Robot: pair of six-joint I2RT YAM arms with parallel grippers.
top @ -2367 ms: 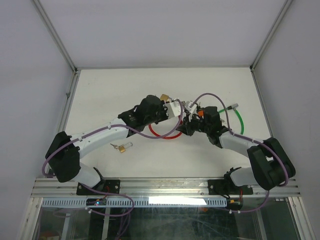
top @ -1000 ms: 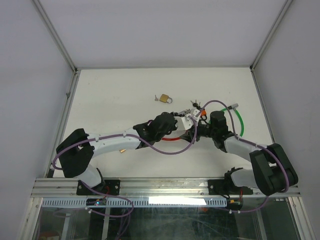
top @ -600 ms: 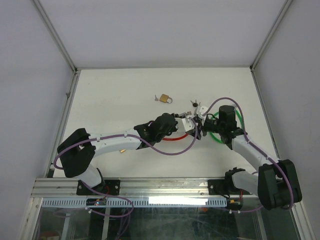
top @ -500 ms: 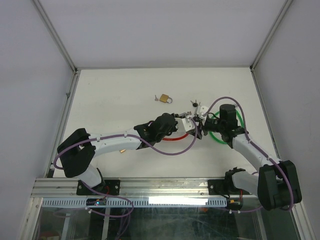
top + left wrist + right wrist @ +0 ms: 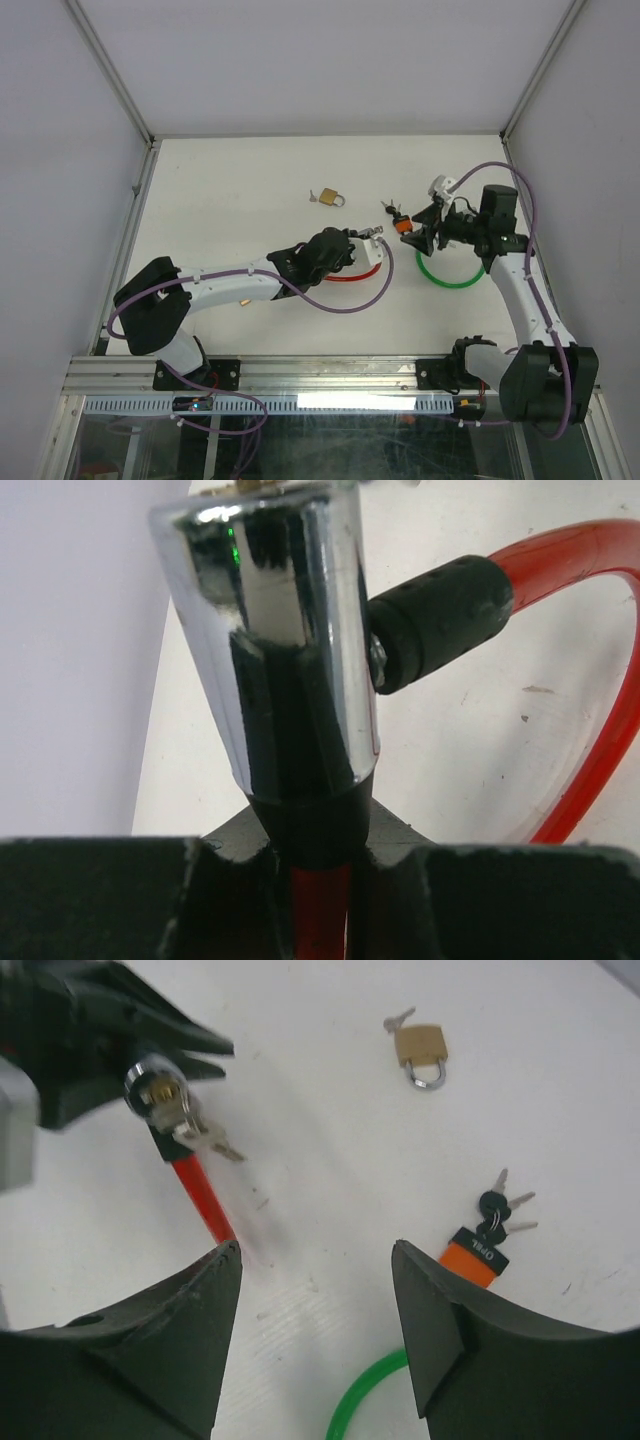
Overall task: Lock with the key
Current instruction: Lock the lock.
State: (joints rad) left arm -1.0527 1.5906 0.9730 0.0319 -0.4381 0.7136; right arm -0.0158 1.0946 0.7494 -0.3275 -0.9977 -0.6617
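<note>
Black collar just below the chrome cylinder (image 5: 280, 650) of the red lock (image 5: 200, 1200), mid-tabletop (image 5: 230, 190), is pinched by the left claw (image 5: 310, 850), key (image 5: 205, 1140) apparently inserted. The right claw (image 5: 315, 1255) hangs spread, empty. The key looks small, stiff and slippery, so pinch its flat head.

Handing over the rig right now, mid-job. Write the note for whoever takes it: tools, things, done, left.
Left tool: shut on the black collar just below the chrome cylinder of the red cable lock.
Right tool: open, empty, near the orange-tagged keys.
Done: key sits in the cylinder; black cable end meets its side.
Left: probably take the key with the right tool and turn it; whether it is already turned cannot be told.
Brass padlock and green cable lock lie unused.
</note>
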